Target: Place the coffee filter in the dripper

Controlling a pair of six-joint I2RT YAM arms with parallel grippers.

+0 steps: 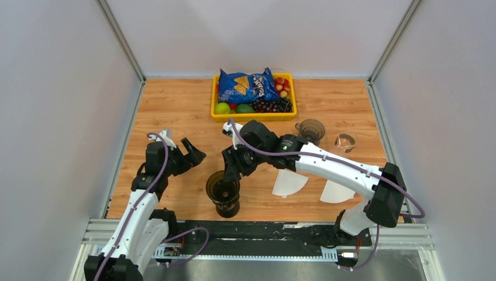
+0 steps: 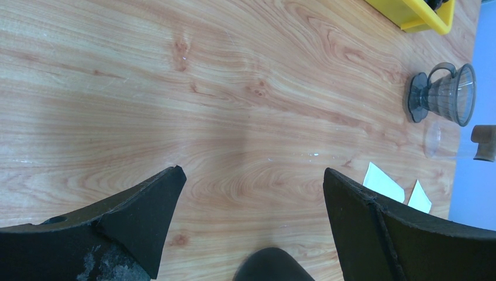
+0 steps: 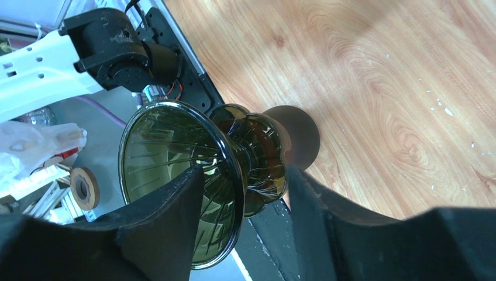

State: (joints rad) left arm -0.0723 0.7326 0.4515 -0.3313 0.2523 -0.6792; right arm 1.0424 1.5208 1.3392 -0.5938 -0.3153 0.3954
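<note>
The table [image 1: 175, 105] is warm orange-brown wood with darker wavy grain and a few knots. At twelve o'clock on it the tray [image 1: 253, 116] is bright yellow; in it are a blue bag [image 1: 248, 86] printed with golden-yellow chips, green limes [image 1: 233, 108], red fruit [image 1: 282, 85] and purple-black grapes [image 1: 272, 106]. At six o'clock the dripper [image 1: 223, 190] is dark olive-tinted and see-through, lined inside with fine ribs. The two coffee filters [image 1: 289, 182] at four o'clock are plain white. The second dripper [image 1: 310, 130] at two o'clock is smoky grey. The left arm [image 1: 137, 216] and right arm [image 1: 336, 167] are white with black joints and purple cables [image 1: 165, 161]; the left gripper [image 1: 197, 151] and right gripper [image 1: 229, 170] are matte black
</note>
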